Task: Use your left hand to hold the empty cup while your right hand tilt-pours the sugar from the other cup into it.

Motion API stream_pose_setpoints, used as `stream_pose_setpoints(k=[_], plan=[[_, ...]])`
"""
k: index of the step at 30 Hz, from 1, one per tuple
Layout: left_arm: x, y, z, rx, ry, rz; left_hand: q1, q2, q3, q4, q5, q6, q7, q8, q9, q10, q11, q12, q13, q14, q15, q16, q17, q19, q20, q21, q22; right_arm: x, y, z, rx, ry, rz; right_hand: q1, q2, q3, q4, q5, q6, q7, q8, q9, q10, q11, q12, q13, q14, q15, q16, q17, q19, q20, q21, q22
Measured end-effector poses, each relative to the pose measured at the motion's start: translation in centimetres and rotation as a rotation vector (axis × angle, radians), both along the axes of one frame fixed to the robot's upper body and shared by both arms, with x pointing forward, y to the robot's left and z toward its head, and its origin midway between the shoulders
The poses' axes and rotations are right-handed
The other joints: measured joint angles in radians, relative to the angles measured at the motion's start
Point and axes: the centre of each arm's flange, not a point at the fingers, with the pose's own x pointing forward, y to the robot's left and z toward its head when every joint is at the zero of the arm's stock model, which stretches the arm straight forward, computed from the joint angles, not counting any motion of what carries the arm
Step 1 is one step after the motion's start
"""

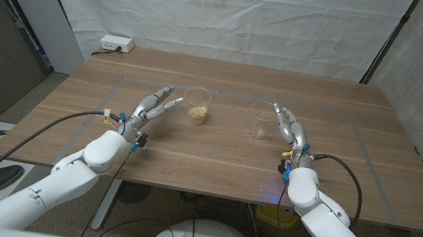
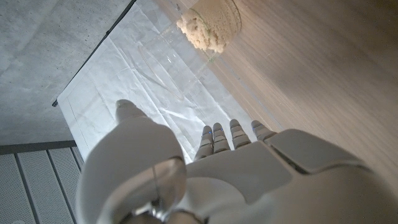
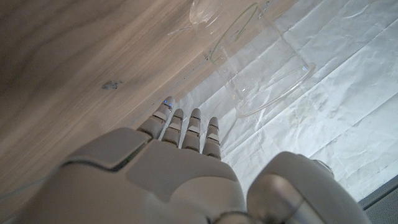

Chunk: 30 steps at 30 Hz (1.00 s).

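On the worktop [image 1: 213, 158] in the head view, your left hand [image 1: 150, 109] sits just beside the sugar cup [image 1: 197, 105], fingers apart and holding nothing, while your right hand [image 1: 287, 129] sits just beside the empty cup [image 1: 260, 119], likewise open and holding nothing; both cups stand upright near the middle. From the left wrist, your fingers [image 2: 222, 135] reach straight out toward the sugar cup [image 2: 208, 25], apart from it. From the right wrist, your extended fingers [image 3: 186, 129] point at the empty cup [image 3: 261, 65], not touching it.
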Motion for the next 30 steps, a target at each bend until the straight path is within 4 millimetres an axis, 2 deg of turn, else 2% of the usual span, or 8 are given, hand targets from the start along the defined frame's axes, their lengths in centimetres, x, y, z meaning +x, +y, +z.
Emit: stream_pose_setpoints(k=[6, 11, 16, 23, 30], plan=[[-0.2, 0.6, 0.2, -0.035, -0.012, -0.008, -0.024, 0.01, -0.004, 0.013, 0.0, 0.007, 0.007, 0.0, 0.0, 0.009, -0.002, 0.008, 0.0, 0.006, -0.006, 0.005, 0.0, 0.0, -0.011, 0.006, 0.0, 0.0, -0.6, 0.3, 0.025, -0.019, 0.055, -0.004, 0.004, 0.0, 0.0, 0.0, 0.013, 0.011, 0.0, 0.0, 0.017, 0.014, 0.005, -0.005, 0.032, -0.024, 0.0, -0.002, 0.042, -0.041, 0.013, -0.005], [-0.4, 1.0, 0.3, -0.056, -0.022, -0.01, -0.037, 0.013, -0.007, 0.024, 0.0, 0.016, 0.005, 0.0, 0.0, 0.009, -0.002, 0.008, 0.0, 0.005, -0.006, 0.005, 0.0, -0.002, -0.016, 0.006, 0.0, -0.1, -1.1, 0.8, 0.048, -0.047, 0.095, 0.003, 0.011, 0.0, 0.0, 0.0, 0.022, 0.02, 0.0, 0.0, 0.047, 0.018, 0.012, -0.005, 0.07, -0.04, 0.008, -0.002, 0.087, -0.043, 0.02, -0.005], [-0.4, 1.4, 0.5, -0.08, -0.027, -0.013, -0.049, 0.014, -0.014, 0.031, 0.0, 0.039, 0.003, 0.01, 0.0, 0.043, -0.007, 0.016, 0.0, 0.018, -0.007, 0.005, 0.0, -0.001, -0.02, 0.006, 0.0, -0.2, -1.6, 1.2, 0.065, -0.076, 0.115, 0.001, 0.019, 0.004, -0.004, 0.0, 0.04, 0.027, 0.0, 0.0, 0.07, 0.016, 0.017, -0.005, 0.105, -0.049, 0.008, -0.007, 0.129, -0.05, 0.026, -0.005], [-0.2, 1.9, 0.7, -0.123, -0.027, -0.024, -0.065, 0.018, -0.018, 0.043, -0.005, 0.059, 0.002, 0.014, 0.0, 0.052, -0.009, 0.016, 0.0, 0.033, -0.014, 0.005, -0.003, -0.002, -0.03, 0.006, 0.0, -0.2, -2.2, 2.2, 0.1, -0.119, 0.179, 0.001, 0.02, 0.004, -0.004, 0.0, 0.052, 0.04, 0.0, 0.0, 0.109, 0.019, 0.029, -0.005, 0.137, -0.052, 0.015, -0.007, 0.156, -0.048, 0.031, -0.004], [0.0, 2.1, 1.1, -0.142, -0.036, -0.035, -0.068, 0.015, -0.018, 0.043, -0.005, 0.069, 0.001, 0.017, 0.0, 0.063, -0.009, 0.016, 0.0, 0.032, -0.014, 0.005, -0.003, -0.002, -0.03, 0.003, 0.0, -0.1, -2.7, 2.5, 0.128, -0.14, 0.207, 0.007, 0.025, 0.008, -0.009, 0.0, 0.065, 0.044, 0.0, 0.0, 0.13, 0.009, 0.036, -0.004, 0.148, -0.051, 0.015, -0.007, 0.156, -0.048, 0.031, -0.004]])
